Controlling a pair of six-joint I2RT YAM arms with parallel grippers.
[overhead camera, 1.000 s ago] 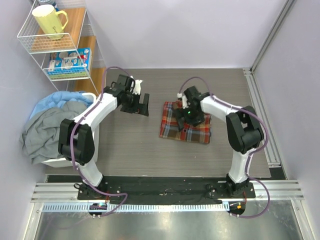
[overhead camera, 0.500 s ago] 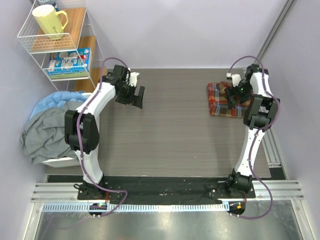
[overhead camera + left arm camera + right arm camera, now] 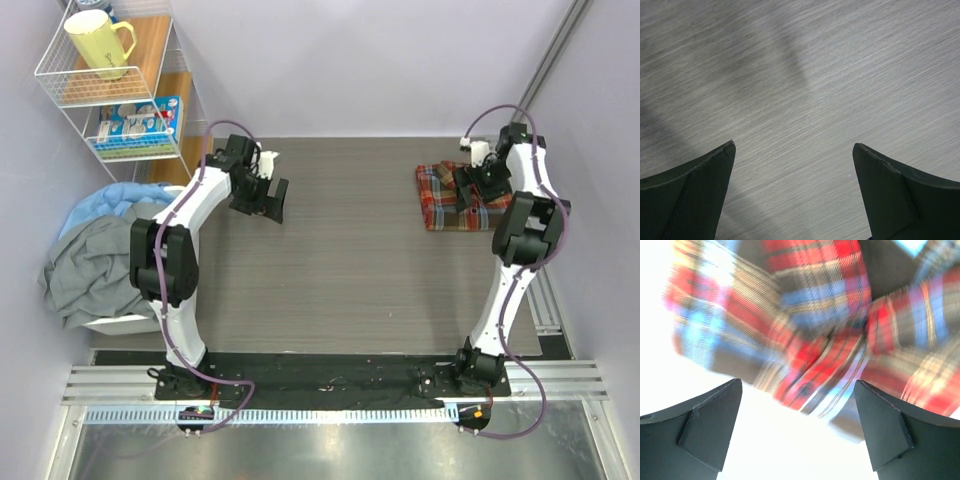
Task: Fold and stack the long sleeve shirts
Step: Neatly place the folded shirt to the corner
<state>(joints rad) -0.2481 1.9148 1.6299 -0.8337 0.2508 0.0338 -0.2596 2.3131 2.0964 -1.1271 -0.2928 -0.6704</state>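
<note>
Grained grey tabletop [image 3: 350, 250], soft folded tartan shirt [image 3: 445, 195] (squarish)

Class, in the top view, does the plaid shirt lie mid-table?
No, the plaid shirt lies at the far right corner of the table.

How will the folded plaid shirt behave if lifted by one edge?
Probably floppy: the plaid shirt is cloth in folded layers, which would likely droop and unfold. Pushed, it likely slides flat on the smooth table. The open right gripper above it may catch only the top layer.
</note>
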